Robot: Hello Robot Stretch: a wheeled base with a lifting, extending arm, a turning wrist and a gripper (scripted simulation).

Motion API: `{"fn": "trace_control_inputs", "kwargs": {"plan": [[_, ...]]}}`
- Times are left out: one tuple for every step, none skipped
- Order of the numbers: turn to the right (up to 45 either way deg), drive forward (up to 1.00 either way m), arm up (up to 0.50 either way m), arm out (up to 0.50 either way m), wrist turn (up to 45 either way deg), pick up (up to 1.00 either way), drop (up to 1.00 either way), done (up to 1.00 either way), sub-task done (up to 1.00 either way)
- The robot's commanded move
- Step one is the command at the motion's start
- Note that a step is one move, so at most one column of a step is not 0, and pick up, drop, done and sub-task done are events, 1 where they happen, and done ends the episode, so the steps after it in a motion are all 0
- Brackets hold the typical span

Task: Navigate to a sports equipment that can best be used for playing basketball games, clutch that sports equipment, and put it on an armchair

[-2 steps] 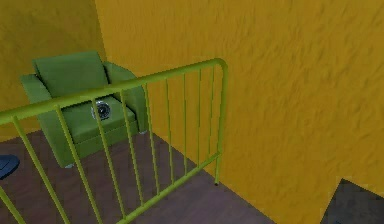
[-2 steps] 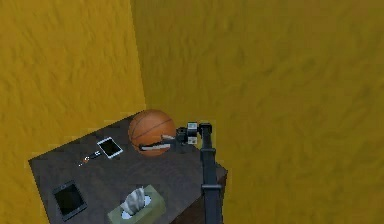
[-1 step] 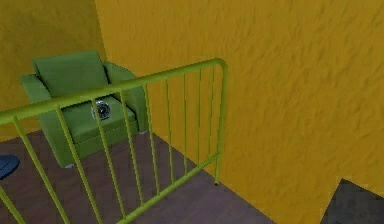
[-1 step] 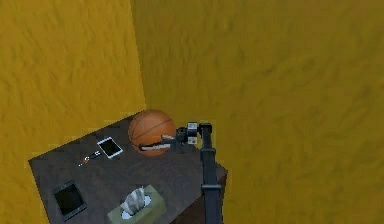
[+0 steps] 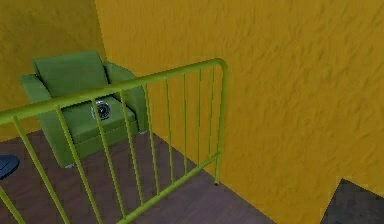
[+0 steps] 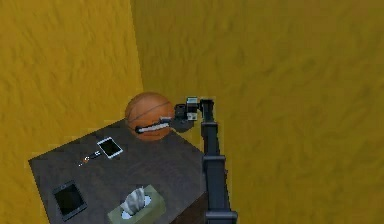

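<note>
At dark table (image 6: 170,165) far corner, pincer (image 6: 148,127) overlaps basketball (image 6: 150,105); hold unclear.

A tissue box (image 6: 133,205) sits at the dark table's (image 6: 168,168) near edge, a white phone (image 6: 109,148) nearer its far edge.

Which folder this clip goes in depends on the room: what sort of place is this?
Likely a home living area: a green armchair behind a railing, and a dark table with a basketball, phone and tissue box.
</note>
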Motion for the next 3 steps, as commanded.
{"fn": "trace_control_inputs", "kwargs": {"plan": [[0.0, 0.0, 0.2, 0.0, 0.0, 0.0, 0.0, 0.0, 0.0], [0.0, 0.0, 0.0, 0.0, -45.0, 0.0, 0.0, 0.0, 0.0], [0.0, 0.0, 0.0, 0.0, -36.0, 0.0, 0.0, 0.0, 0.0]]}}
